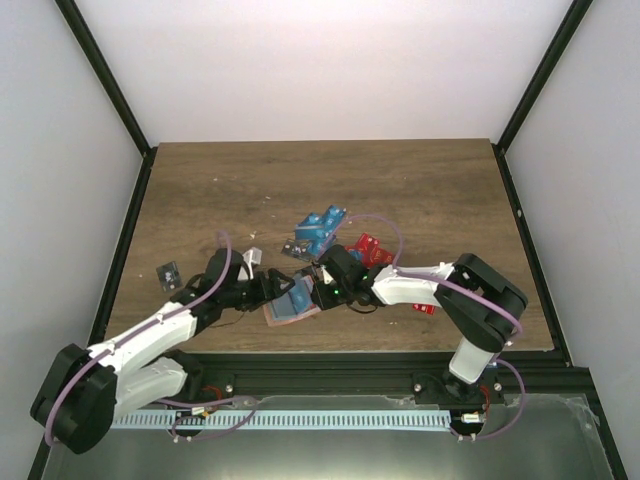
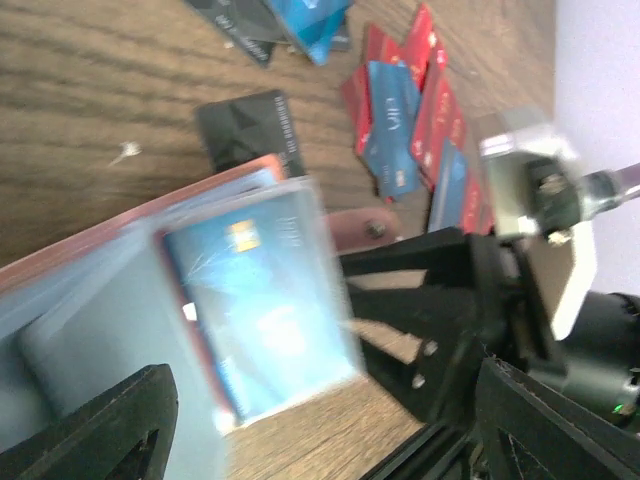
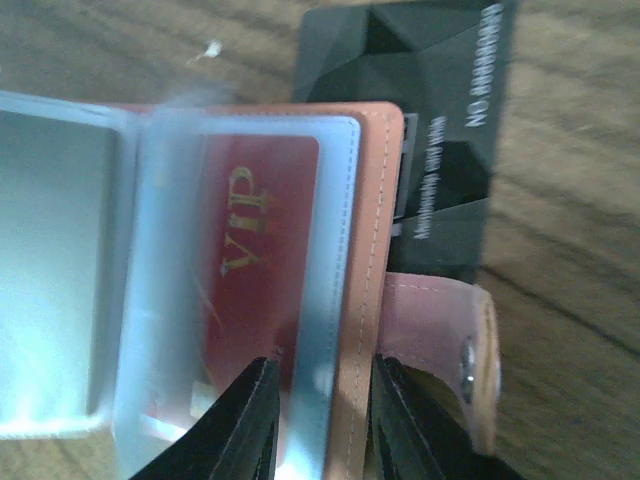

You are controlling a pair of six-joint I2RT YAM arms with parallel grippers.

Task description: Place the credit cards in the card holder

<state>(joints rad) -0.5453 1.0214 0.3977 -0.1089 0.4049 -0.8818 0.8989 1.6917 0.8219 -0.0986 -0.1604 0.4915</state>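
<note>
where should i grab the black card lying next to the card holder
Grip the black card by its exposed edge, the side away from the card holder, descending from above. It lies flat on the table and the holder's cover overlaps its other side, so only that edge is free; it likely needs tipping up.

The top camera sits high above and behind the arm bases, looking down and forward over the whole tabletop (image 1: 300, 180), far enough back that the card holder (image 1: 292, 305) near the front edge looks small. The left wrist camera looks along the left claw (image 2: 320, 440) from close by, tilted and blurred, and seems to face across the holder toward the right arm, while the right wrist camera looks almost straight down past the right claw (image 3: 322, 425), very near. All three views share the holder, and both wrist views share the black card (image 3: 440, 120) by it.
</note>
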